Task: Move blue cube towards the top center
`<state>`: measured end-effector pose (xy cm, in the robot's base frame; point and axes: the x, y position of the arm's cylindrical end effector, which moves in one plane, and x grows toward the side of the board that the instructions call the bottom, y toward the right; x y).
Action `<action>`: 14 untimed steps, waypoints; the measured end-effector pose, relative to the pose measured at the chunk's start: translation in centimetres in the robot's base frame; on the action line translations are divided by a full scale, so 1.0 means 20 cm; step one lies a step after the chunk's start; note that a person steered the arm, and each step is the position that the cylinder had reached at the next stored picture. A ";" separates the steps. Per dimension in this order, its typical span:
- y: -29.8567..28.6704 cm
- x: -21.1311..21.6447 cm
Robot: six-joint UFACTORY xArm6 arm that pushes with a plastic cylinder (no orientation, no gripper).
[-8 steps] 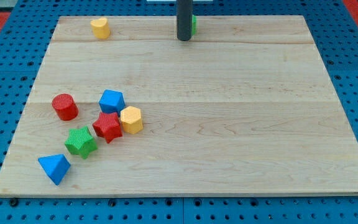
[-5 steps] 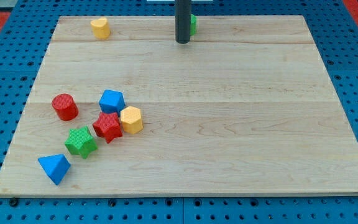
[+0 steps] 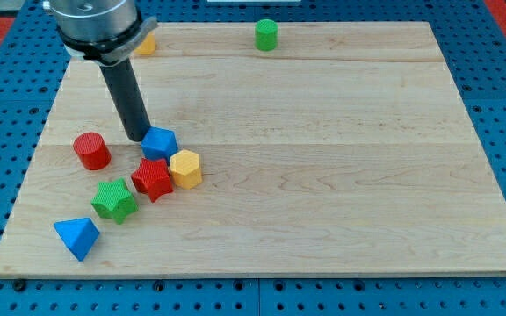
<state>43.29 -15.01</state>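
1. I have no pincer on this arm, so there is nothing to open or hold; only a dark rod, and my tip (image 3: pixel 138 138) sits on the wooden board (image 3: pixel 323 175) at the upper-left edge of the blue cube (image 3: pixel 159 142), touching it or just short of it.
2. The blue cube lies in the left half of the board, at the top of a small cluster: the red star (image 3: pixel 152 179) touches it from below, and the yellow block (image 3: pixel 185 168) sits just to its lower right.
3. The red cylinder (image 3: pixel 91 151) stands to the view's left, near my tip; the green star (image 3: pixel 114 199) and blue pyramid (image 3: pixel 77 237) lie lower left.
4. I judge this as the approach step: contact is about made, but no push toward top centre has begun.
5. From here a push would send the cube down-right into its neighbours. I should bring my tip round to the cube's lower-left side, then push up and right toward the green cylinder (image 3: pixel 266 35).
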 end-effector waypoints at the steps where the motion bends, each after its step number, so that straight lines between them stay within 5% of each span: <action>1: -0.11 0.00; 3: 0.44 -0.04; 5: -0.02 -0.06; 6: -0.11 0.10; 8: 0.47 0.16; 9: 0.75 -0.13; 10: 0.86 -0.12; 11: 0.56 -0.10; 13: 0.84 0.24; 14: 1.01 0.15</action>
<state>46.27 5.16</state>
